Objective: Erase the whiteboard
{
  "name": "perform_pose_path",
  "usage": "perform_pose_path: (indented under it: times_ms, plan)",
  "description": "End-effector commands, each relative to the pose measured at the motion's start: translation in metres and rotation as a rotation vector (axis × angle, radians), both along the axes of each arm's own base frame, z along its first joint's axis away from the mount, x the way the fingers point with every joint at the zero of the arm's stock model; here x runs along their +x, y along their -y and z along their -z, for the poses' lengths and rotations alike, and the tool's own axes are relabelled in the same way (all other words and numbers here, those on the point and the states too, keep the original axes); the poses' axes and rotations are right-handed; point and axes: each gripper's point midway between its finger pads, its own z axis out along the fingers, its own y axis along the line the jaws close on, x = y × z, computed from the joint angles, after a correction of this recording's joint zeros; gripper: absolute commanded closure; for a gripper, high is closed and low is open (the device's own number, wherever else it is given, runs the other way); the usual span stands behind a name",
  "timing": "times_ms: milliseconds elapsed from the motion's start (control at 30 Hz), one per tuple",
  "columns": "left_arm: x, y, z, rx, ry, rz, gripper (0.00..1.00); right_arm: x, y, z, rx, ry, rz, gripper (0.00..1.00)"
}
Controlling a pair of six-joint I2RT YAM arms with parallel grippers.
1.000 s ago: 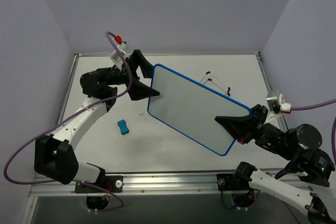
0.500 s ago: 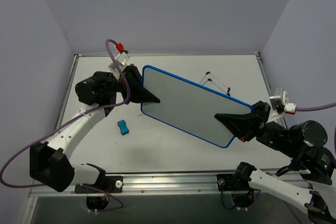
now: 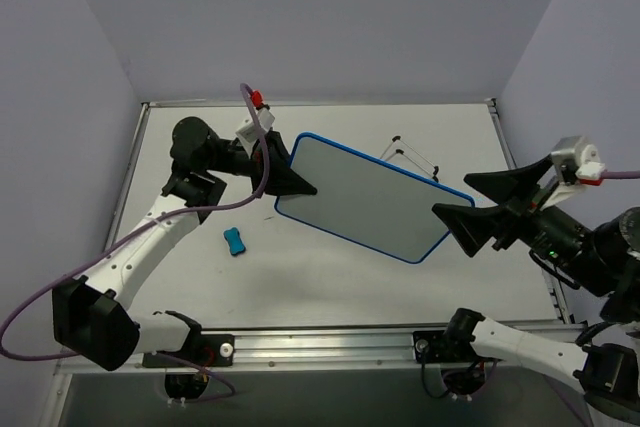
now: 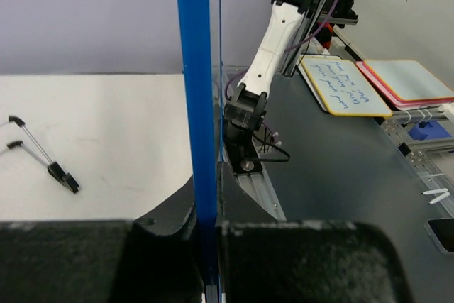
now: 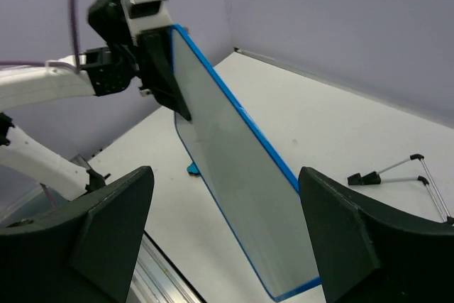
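Observation:
The whiteboard [image 3: 360, 197], blue-rimmed and with no writing on the face that shows, hangs tilted above the table. My left gripper [image 3: 295, 185] is shut on its left edge; in the left wrist view the blue rim [image 4: 195, 104] runs edge-on between the closed jaws of that gripper [image 4: 206, 196]. My right gripper [image 3: 455, 195] stands open just right of the board's right end, not touching it. From the right wrist, the board [image 5: 234, 175] slants away between the spread fingers of the right gripper [image 5: 225, 175], with the left gripper [image 5: 163, 69] clamped at its far end.
A small blue eraser [image 3: 234, 241] lies on the table below the left arm. The black wire stand [image 3: 415, 157] lies behind the board. Off the table to the right lie a yellow-rimmed written board [image 4: 344, 84] and a pink-rimmed one [image 4: 411, 79].
My left gripper closed on the board's left edge. My right gripper let go of the right corner, opened and drew back to the right. The board now hangs from the left gripper alone.

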Motion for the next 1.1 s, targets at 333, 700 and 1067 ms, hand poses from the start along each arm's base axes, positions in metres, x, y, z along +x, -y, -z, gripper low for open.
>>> perform_pose_path:
  times_ms: [333,700,1067]
  plan:
    - [-0.001,0.010,0.009,0.024,0.029,0.089,0.98,0.031,-0.092,0.061,-0.467,-0.106,-0.251,0.22]
    - [0.004,0.016,0.022,0.047,0.000,0.111,0.98,0.058,-0.056,0.035,-0.565,-0.016,-0.048,0.21]
    - [-0.002,0.012,0.027,0.065,-0.002,0.176,0.98,0.056,-0.065,0.085,-0.656,-0.161,-0.238,0.21]
